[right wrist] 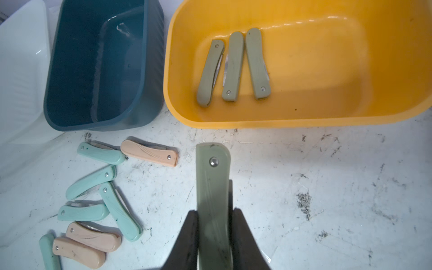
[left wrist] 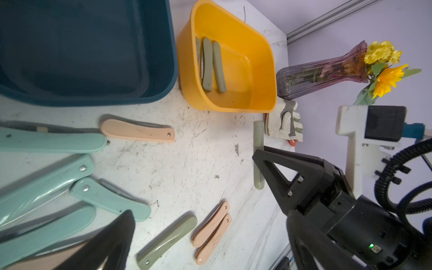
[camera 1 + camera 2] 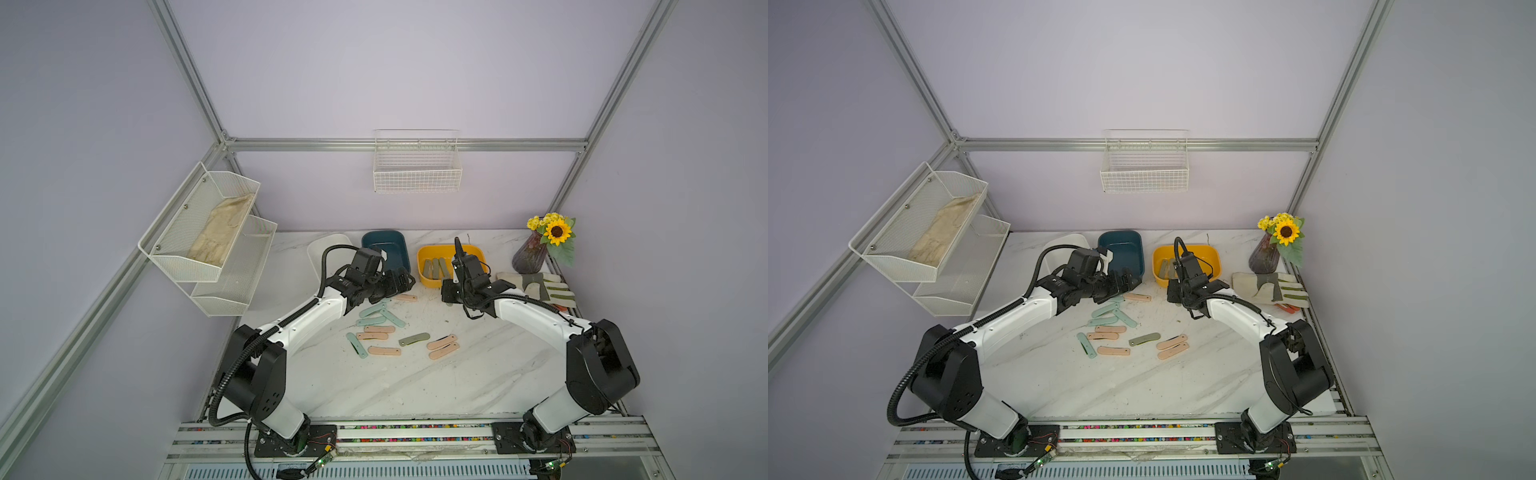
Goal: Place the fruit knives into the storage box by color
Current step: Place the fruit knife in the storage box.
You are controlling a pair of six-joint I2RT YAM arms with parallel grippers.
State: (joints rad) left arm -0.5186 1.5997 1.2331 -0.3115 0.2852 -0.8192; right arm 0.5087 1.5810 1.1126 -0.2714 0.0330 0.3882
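Tabletop (image 3: 415, 386): white marble, grey veins, dark specks.

Tubs: white tub (image 1: 21, 70), dark teal tub (image 1: 93, 126), yellow tub (image 1: 304, 121).

Boxed knives (image 1: 233, 67) in the yellow tub: three, all olive grey-green, with silver rivets.

Loose on the marble: mint knives (image 1: 100, 153) in pale green, peach knives (image 1: 149, 153) in pink, and one olive knife (image 3: 414, 339).

Right gripper (image 1: 216, 211): black. Gripped knife (image 1: 212, 182): olive grey-green, with a silver rivet.

Glove (image 3: 519, 284): cream with olive stripes.

Vase (image 3: 528, 253): ribbed purple glass.

Flowers (image 3: 557, 232): yellow, and the sunflower has a dark centre.

Walls (image 3: 415, 83): pale lilac.

Wire basket (image 3: 417, 178): white grid.
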